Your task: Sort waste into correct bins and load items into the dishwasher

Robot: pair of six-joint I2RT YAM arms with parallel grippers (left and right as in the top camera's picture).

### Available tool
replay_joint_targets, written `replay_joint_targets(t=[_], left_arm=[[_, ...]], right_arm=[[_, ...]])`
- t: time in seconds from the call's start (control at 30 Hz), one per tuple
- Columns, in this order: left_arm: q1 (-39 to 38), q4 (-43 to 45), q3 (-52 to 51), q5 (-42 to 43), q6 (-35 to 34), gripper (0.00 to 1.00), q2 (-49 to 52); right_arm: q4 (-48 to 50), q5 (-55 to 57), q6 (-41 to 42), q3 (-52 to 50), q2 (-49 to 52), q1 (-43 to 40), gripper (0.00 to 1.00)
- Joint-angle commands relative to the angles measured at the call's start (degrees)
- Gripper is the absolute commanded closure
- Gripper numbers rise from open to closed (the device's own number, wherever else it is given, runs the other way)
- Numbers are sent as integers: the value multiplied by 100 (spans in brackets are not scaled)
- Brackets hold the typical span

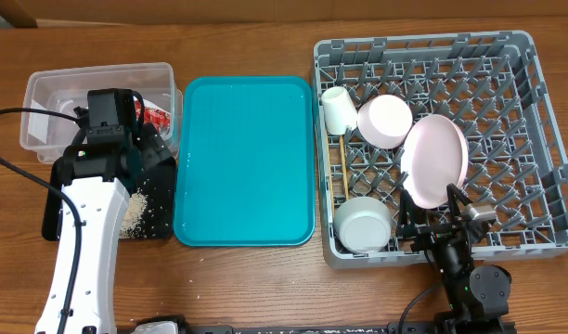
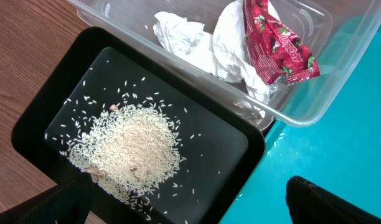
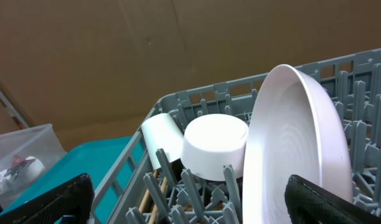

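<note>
Tabletop (image 2: 28, 50): rice (image 2: 125, 149) under L end effector (image 2: 197, 205)

Left arm (image 1: 80, 223) stretched forward, jaws spread wide; right arm (image 1: 462, 264) tucked low, jaws spread wide.

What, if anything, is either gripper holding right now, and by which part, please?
Nothing is held. The left gripper is open above the rice; the right gripper is open near the upright pink plate.
</note>
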Motion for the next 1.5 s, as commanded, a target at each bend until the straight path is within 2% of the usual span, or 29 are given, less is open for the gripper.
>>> replay_joint_targets(t=[0.0, 1.47], left_arm=[[22, 4, 66, 39, 63, 0, -55], [24, 4, 63, 39, 63, 0, -249]], right_arm=[[-31, 267, -39, -61, -37, -92, 0], [-31, 267, -39, -61, -37, -92, 0]])
